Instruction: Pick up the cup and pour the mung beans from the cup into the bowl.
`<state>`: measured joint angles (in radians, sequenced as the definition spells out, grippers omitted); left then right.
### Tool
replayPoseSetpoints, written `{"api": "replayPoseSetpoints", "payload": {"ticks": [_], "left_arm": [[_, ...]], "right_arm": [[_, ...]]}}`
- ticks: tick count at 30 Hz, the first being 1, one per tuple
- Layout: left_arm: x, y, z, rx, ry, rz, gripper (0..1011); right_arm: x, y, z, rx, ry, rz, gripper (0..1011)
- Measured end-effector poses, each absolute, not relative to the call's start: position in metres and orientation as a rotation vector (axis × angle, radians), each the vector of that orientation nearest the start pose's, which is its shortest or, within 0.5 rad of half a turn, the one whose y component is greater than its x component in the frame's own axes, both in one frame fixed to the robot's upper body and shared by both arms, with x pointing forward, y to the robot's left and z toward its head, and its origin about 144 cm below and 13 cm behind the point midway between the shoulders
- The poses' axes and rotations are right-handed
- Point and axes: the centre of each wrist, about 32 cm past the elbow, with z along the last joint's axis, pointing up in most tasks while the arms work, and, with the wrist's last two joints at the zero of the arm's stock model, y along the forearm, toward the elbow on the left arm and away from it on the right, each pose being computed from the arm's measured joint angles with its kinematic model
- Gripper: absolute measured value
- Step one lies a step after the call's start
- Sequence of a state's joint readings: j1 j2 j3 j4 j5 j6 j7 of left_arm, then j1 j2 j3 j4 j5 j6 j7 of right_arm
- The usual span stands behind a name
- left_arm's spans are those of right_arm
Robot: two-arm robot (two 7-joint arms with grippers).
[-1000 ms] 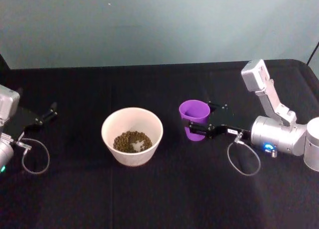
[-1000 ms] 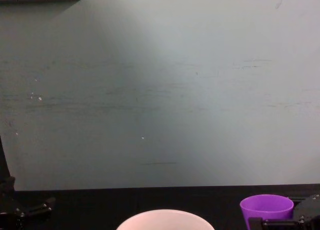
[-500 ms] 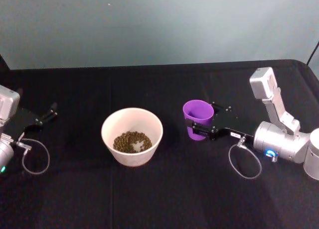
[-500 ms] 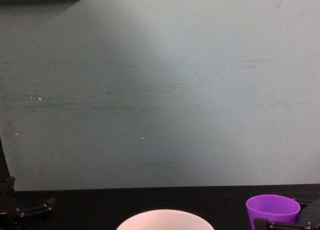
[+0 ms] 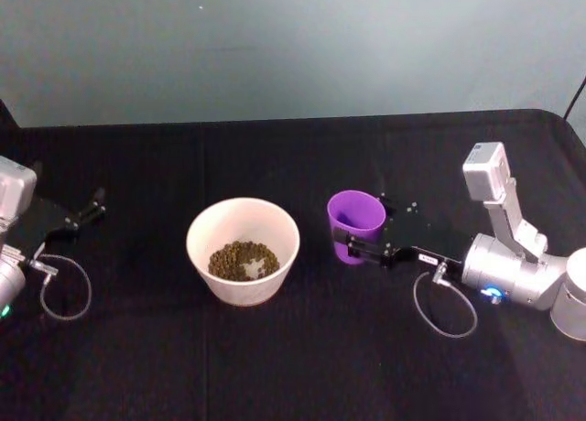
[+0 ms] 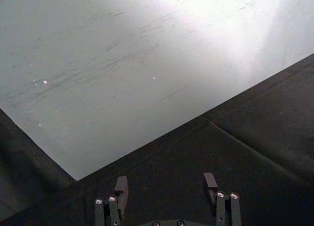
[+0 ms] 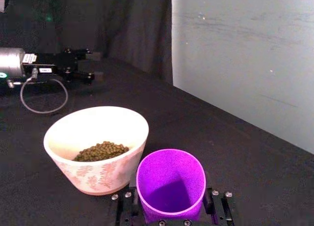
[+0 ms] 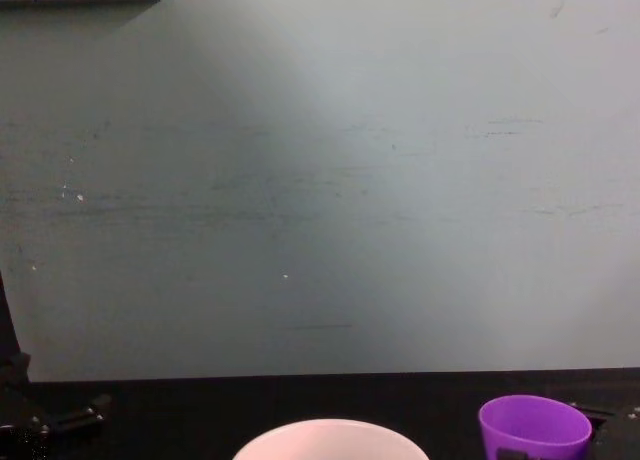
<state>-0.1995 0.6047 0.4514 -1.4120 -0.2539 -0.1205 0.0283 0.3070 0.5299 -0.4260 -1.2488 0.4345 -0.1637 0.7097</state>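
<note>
- While my right end effector point(image 5: 359, 247) clamps the empty-looking purple cup point(image 5: 355, 223) at the bowl's point(image 5: 243, 250) three o'clock, releasing it unseated on the counter point(image 5: 302, 366) could tip it.
- Mung beans point(image 5: 242, 260) sit in the bowl; the cup's rim could knock it.
- My left end effector point(image 6: 166, 190) idles open at nine o'clock.

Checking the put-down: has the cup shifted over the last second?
Yes. The cup, between the right gripper's fingers, sits about as high as before and, after drifting away, is back near the bowl.

Bowl point(image 8: 330, 439) — apparently mostly cut off below.
</note>
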Motion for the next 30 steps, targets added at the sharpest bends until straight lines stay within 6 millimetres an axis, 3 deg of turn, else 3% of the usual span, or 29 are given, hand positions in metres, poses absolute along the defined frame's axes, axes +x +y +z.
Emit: {"api": "replayPoseSetpoints", "payload": {"ticks": [30], "left_arm": [[0.489, 0.310, 1.140, 0.304, -0.285, 1.248, 1000]], "right_arm": [[0.524, -0.316, 1.122, -0.150, -0.039, -0.645, 729]]}}
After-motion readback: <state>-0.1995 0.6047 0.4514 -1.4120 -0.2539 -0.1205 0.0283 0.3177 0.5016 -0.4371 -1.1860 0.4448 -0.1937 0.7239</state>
